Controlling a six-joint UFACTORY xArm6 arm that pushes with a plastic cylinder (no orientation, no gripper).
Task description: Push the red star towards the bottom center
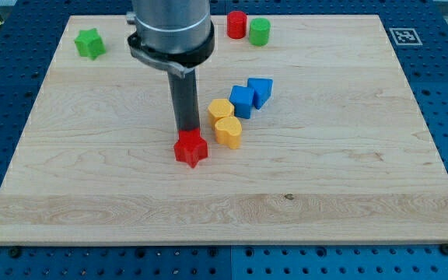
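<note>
The red star lies on the wooden board, a little left of the board's middle. My tip stands right at the star's top edge, touching it or nearly so, with the dark rod rising straight up to the arm's grey body at the view's top. The star sits between my tip and the board's bottom edge.
Two yellow blocks lie just right of the star, with a blue cube and a blue wedge-like block above them. A red cylinder and a green cylinder stand at top centre. A green star is top left.
</note>
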